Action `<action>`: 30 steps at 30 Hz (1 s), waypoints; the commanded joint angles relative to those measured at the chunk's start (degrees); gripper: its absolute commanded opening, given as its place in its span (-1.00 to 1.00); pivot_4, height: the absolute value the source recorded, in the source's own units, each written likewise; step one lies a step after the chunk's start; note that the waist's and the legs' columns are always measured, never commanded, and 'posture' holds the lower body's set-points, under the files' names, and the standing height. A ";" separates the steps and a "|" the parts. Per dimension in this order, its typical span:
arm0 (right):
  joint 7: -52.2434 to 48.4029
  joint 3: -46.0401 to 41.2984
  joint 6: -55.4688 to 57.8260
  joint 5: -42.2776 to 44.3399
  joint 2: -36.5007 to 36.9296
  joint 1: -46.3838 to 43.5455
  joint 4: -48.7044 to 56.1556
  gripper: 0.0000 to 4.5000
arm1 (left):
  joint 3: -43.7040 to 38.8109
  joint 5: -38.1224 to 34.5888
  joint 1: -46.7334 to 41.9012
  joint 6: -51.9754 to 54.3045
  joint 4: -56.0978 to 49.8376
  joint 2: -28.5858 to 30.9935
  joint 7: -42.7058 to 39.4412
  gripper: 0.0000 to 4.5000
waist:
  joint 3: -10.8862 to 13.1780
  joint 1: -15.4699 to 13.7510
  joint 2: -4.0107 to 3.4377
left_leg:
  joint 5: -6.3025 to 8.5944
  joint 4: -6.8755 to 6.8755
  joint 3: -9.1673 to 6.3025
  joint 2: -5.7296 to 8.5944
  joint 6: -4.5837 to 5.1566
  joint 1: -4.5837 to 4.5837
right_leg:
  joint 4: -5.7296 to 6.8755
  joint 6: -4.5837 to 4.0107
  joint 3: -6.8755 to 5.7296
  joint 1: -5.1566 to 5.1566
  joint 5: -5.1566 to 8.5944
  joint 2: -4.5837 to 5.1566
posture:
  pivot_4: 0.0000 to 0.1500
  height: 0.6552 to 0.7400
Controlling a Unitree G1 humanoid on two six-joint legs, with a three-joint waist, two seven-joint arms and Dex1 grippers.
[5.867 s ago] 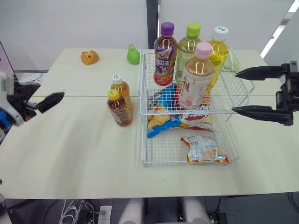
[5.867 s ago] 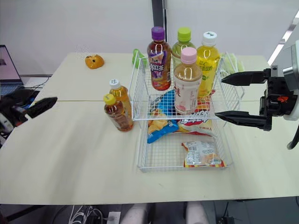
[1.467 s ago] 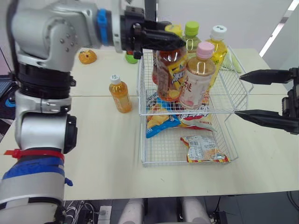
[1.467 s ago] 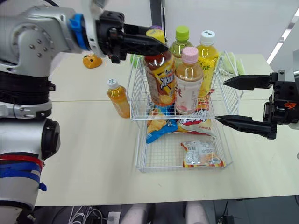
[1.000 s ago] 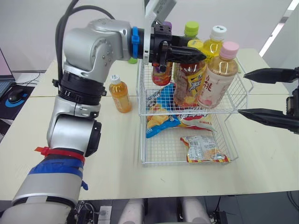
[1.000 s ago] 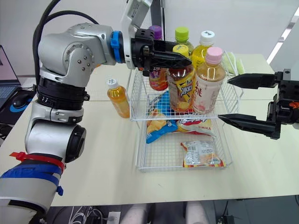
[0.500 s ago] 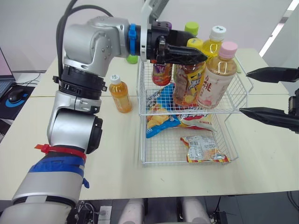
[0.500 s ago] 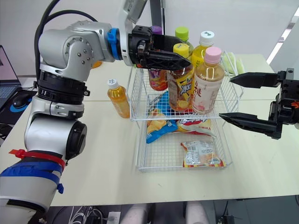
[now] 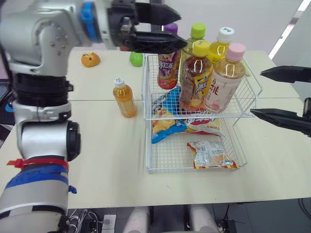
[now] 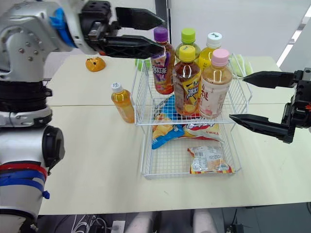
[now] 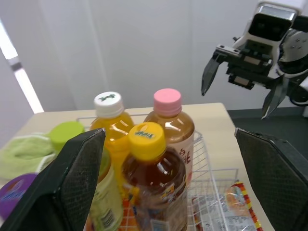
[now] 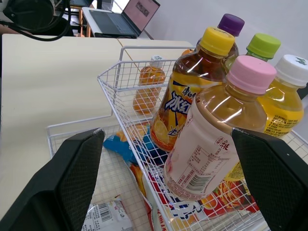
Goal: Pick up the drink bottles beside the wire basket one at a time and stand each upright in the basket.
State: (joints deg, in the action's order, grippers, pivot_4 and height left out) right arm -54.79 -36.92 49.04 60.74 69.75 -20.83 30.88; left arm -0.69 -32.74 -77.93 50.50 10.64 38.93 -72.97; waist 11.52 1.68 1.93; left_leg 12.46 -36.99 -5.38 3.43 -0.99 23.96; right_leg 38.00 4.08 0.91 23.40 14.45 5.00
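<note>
**Step in hand (judged).** One drink bottle (image 9: 125, 98), white-capped and orange, is left standing on the surface (image 9: 97, 145), just beside the left wall of the wire basket (image 9: 199, 116). It is taken to be the next item for collection. Five bottles are seen in the upper tier. The yellow-capped bottle (image 9: 197, 77) stands at the front, touching the pink-capped bottle (image 9: 222, 80).

**Recommended handling.**
- The left claw (image 9: 183, 30) should be raised clear of the caps before it is swung outward, since the purple-capped bottle (image 9: 167, 58) stands close by.
- The remaining bottle should be approached from its open side, away from the basket wall.
- It should be gripped on the body below the shoulder, so that it hangs upright.
- Room appears to remain at the tier's front-left corner, though the wire obscures this.

**Claw condition.**
- The left claw is spread wide and nothing is held. Its fingers are level with the bottle caps at the basket's left rear.
- The right claw (image 9: 256, 93) is likewise spread wide and empty. It is held off the basket's right side, apart from the wire.
</note>
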 commanded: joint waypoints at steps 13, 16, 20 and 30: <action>-0.07 4.26 -5.36 -1.35 -0.09 -3.90 -1.48 1.00 | -21.96 0.94 25.25 1.82 -11.92 21.81 15.23 0.99 | -0.01 0.00 -0.01 | 0.00 0.01 0.00 -0.02 0.00 -0.05 | -0.02 -0.01 0.01 -0.03 0.00 0.00 | 1.00 1.00; 0.07 6.44 -6.10 -1.35 -0.29 -5.65 -2.26 1.00 | -25.00 2.63 31.82 -2.19 -11.20 23.39 16.48 0.99 | -0.01 -0.19 -0.01 | 0.00 0.01 -0.02 -0.02 0.00 -0.07 | -0.02 -0.01 -0.01 -0.07 -0.01 0.01 | 1.00 1.00; 0.20 8.64 -6.65 -1.55 -0.50 -7.60 -2.96 1.00 | -28.90 3.30 38.14 -5.45 -9.53 23.54 17.91 0.99 | -0.01 -0.37 0.00 | 0.00 0.00 -0.07 -0.02 0.00 -0.05 | -0.05 -0.02 -0.05 -0.08 -0.01 0.03 | 1.00 1.00; 2.54 9.87 -7.37 -1.51 -1.91 -9.24 -0.96 1.00 | -31.88 3.75 50.54 -13.47 -8.05 19.88 20.33 0.99 | -0.02 -0.58 -0.01 | 0.00 0.05 -0.08 -0.02 0.00 -0.06 | -0.06 -0.04 -0.05 -0.04 -0.01 0.08 | 1.00 1.00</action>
State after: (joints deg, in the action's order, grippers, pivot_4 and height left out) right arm -52.80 -25.69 42.84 59.15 67.71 -28.82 29.01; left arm -31.01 -28.18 -27.01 38.89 4.37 58.37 -53.21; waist 11.51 1.11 1.91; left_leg 12.47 -36.95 -5.46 3.40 -0.99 23.90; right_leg 37.94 4.03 0.86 23.35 14.43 5.08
